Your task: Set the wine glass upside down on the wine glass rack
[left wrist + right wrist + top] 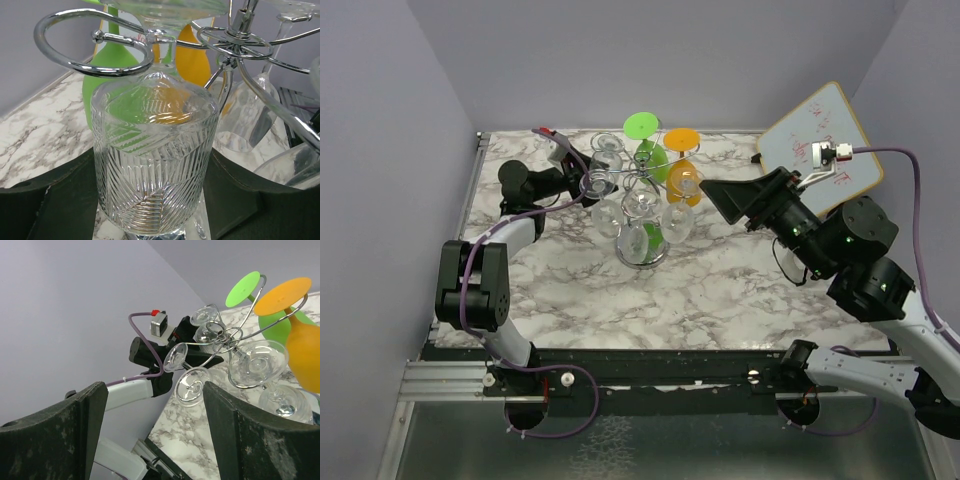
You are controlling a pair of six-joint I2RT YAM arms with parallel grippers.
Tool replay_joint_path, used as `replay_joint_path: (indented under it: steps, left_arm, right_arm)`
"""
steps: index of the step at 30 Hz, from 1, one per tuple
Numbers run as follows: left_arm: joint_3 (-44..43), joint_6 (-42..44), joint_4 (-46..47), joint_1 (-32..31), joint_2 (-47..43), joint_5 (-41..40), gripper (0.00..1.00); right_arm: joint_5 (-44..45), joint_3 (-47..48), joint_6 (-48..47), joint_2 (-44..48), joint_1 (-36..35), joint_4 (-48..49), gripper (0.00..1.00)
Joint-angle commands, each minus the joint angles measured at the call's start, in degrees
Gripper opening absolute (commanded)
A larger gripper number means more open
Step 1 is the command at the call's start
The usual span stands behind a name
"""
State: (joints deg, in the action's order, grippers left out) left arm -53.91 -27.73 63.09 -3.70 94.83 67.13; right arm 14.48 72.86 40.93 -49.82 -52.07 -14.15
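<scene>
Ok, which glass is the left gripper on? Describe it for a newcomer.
Find the chrome rack in the middle of the marble table. On its far-left side, between the fingers of the left gripper, is a clear upside-down glass. Unlike the smooth clear glasses, the green one and the orange one, its bowl is cut with slanted ribs.

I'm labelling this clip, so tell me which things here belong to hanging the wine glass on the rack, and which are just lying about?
In the job:
ribbed wine glass, gripped by the left pincer
wine glass rack

Just about:
whiteboard
green glass and orange glass, already hung
right pincer, open and empty
</scene>
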Motion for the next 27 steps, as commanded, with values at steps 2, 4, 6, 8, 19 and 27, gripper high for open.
replay_joint_path:
  steps: [2, 4, 6, 8, 19, 27]
  left_arm:
    - [-2.6, 4.5, -3.6, -1.1, 0.4, -4.9, 0.0]
    - [-2.5, 5.2, -3.9, -1.2, 0.2, -6.4, 0.0]
    - [-2.3, 6.0, -4.0, -1.3, -0.3, -8.4, 0.0]
    - [-1.9, 7.0, -4.1, -1.6, -0.8, -11.6, 0.0]
    - [1.1, 10.5, -4.9, -2.5, -3.0, -22.6, 0.0]
    - [4.1, 14.0, -4.5, -2.4, -6.2, -28.0, 0.0]
  right_arm:
    - [1.2, -0.9, 0.2, 0.2, -0.2, 1.7, 0.82]
    - [1.3, -1.4, 0.3, 0.5, -0.2, 2.1, 0.82]
    - [1.4, -1.8, 0.3, 0.8, -0.2, 2.3, 0.82]
    - [1.4, -2.0, 0.3, 0.9, -0.2, 2.4, 0.82]
    - [1.9, -3.0, 0.1, 2.2, -0.2, 2.3, 0.82]
    - [2.4, -3.7, 0.6, 3.2, -0.2, 2.3, 0.81]
